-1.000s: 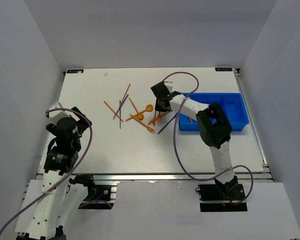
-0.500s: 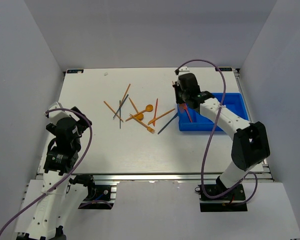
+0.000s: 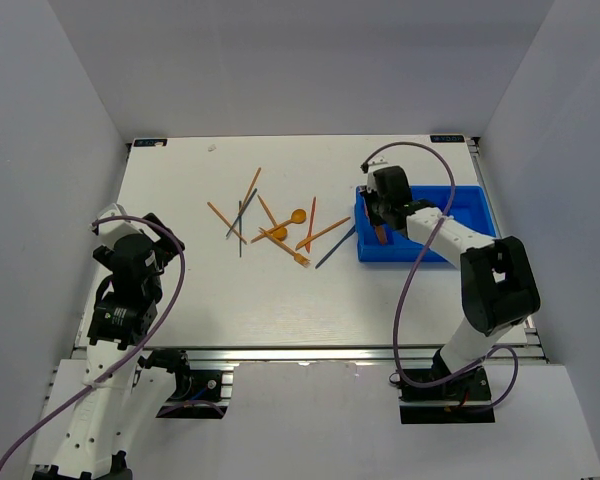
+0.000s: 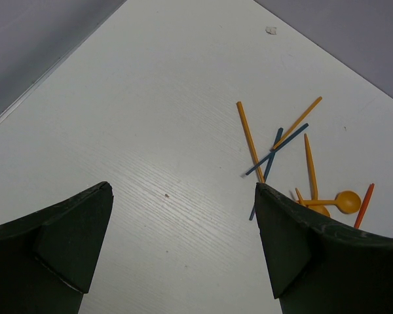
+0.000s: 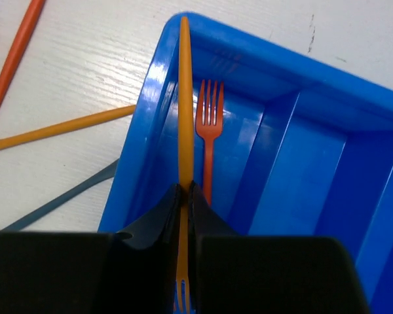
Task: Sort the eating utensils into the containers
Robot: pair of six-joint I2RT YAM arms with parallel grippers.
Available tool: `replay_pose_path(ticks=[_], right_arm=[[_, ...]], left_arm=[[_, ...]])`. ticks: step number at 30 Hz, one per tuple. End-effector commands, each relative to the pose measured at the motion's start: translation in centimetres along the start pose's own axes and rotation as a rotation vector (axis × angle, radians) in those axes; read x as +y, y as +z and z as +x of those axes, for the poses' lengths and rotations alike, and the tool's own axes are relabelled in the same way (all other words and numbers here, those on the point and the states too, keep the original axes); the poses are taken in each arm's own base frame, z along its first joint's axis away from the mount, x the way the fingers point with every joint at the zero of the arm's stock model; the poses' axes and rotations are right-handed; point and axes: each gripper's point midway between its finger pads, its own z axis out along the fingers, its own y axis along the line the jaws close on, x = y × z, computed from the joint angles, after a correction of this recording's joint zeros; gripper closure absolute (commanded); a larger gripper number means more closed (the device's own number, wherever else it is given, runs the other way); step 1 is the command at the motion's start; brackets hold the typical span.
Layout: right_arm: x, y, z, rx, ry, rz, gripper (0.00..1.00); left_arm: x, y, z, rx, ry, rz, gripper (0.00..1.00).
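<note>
My right gripper point(image 5: 185, 186) is shut on an orange fork point(image 5: 184, 98); its handle points ahead over the leftmost compartment of the blue tray point(image 5: 301, 72) and its tines show behind the jaws. A red-orange fork point(image 5: 208, 131) lies in that compartment. From above, the right gripper point(image 3: 380, 220) hangs over the tray's point(image 3: 470, 215) left end. Loose utensils lie mid-table: an orange spoon point(image 3: 298, 215), a red stick point(image 3: 311, 222), an orange stick point(image 3: 327, 232), a dark blue stick point(image 3: 335, 247). My left gripper point(image 4: 183, 190) stands open over bare table at the left.
More orange sticks point(image 3: 225, 220) and a dark blue stick point(image 3: 242, 212) cross each other left of the spoon. The purple cable point(image 3: 410, 270) of the right arm loops over the table in front of the tray. Grey walls close in three sides.
The right arm has swung from the utensil pile to the tray's left end, carrying the orange fork. The left arm has not moved.
</note>
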Motion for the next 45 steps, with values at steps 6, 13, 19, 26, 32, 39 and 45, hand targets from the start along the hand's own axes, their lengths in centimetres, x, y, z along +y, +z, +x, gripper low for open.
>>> replay_pose_path(ticks=[6, 13, 19, 26, 32, 39, 45], right_arm=[[-0.5, -1.9, -1.5, -0.067, 0.035, 0.022, 0.74], [-0.1, -4.9, -4.9, -0.127, 0.097, -0.009, 0.45], [8.5, -8.0, -7.4, -0.183, 0.078, -0.218, 0.37], [20.8, -5.7, -6.0, -0.082, -0.127, -0.367, 0.30], [25.1, -0.7, -3.6, 0.030, -0.278, -0.334, 0.34], [26.2, 2.4, -1.3, 0.082, -0.325, -0.329, 0.35], [26.4, 4.0, 0.9, 0.123, -0.380, -0.339, 0.36]], left_arm=[[-0.3, 0.0, -0.3, -0.009, 0.000, 0.018, 0.02], [-0.3, 0.0, -0.2, -0.007, 0.001, 0.016, 0.02], [-0.4, 0.1, -0.1, -0.004, 0.004, 0.016, 0.02], [-0.4, 0.4, 0.2, 0.008, 0.012, 0.008, 0.02], [-0.5, 0.5, 0.4, 0.016, 0.015, 0.011, 0.02], [-0.5, 0.4, 0.2, 0.012, 0.013, 0.017, 0.02], [-0.6, 0.4, 0.2, 0.012, 0.013, 0.024, 0.02]])
